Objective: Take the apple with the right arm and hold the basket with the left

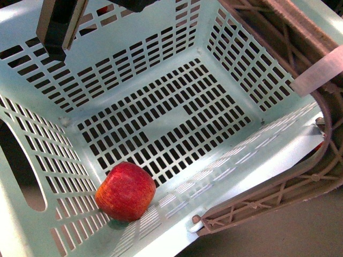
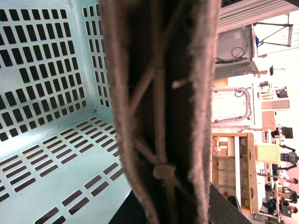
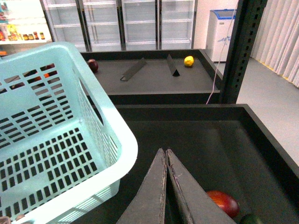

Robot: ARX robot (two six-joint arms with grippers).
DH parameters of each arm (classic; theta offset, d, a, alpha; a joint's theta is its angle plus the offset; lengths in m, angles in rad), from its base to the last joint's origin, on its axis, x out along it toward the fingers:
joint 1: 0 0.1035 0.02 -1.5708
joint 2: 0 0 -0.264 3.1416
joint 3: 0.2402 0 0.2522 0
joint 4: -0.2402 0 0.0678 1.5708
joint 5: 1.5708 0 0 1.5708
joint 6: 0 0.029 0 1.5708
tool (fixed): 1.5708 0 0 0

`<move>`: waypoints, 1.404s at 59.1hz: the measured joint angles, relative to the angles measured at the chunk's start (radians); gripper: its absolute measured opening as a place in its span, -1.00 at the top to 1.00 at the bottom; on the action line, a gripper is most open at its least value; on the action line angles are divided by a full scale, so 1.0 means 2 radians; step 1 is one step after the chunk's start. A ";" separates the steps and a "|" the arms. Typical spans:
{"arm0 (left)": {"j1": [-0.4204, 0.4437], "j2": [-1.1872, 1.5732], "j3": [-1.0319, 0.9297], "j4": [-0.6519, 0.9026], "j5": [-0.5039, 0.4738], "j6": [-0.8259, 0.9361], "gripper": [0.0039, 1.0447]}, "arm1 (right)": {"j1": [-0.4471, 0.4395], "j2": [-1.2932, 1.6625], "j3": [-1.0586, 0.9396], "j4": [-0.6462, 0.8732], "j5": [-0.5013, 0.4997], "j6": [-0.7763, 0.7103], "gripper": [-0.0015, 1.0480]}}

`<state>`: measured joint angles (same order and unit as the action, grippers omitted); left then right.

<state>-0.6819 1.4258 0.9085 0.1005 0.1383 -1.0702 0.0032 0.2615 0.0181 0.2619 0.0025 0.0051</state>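
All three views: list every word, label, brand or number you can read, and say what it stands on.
None can be read.
The basket, its handle and the apple carry no print.
The bottles on the shelf in the right wrist view have labels too small to read.

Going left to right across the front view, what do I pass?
On the basket: oval hand cutout → apple → ribbed swing handle. I left out the dark arm part at the top, since it overlaps the cutout.
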 joint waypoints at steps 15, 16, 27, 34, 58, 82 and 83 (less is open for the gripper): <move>0.000 0.000 0.000 0.000 0.000 0.000 0.88 | 0.000 -0.032 0.000 -0.032 0.000 0.000 0.96; 0.000 0.000 0.000 0.000 0.000 0.000 0.88 | 0.000 -0.034 0.000 -0.034 0.000 0.000 0.96; 0.000 0.000 0.000 0.000 -0.001 0.000 0.88 | 0.000 -0.114 0.000 -0.125 0.000 0.000 0.96; 0.000 0.000 0.000 0.000 0.001 0.000 0.88 | 0.000 -0.126 0.000 -0.130 0.000 0.000 0.96; 0.000 0.000 0.000 0.000 0.000 0.000 0.88 | 0.000 -0.128 0.000 -0.130 0.000 -0.001 0.30; -0.009 0.034 0.050 -0.068 -0.264 -0.099 0.88 | 0.000 -0.128 0.000 -0.130 0.000 -0.001 -0.84; -0.007 0.038 0.054 -0.067 -0.270 -0.096 0.88 | 0.000 -0.128 0.000 -0.130 0.000 -0.001 -0.82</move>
<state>-0.6956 1.5013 1.0172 -0.0330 -0.4015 -1.2621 0.0032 0.0059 0.0185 0.0013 0.0025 0.0032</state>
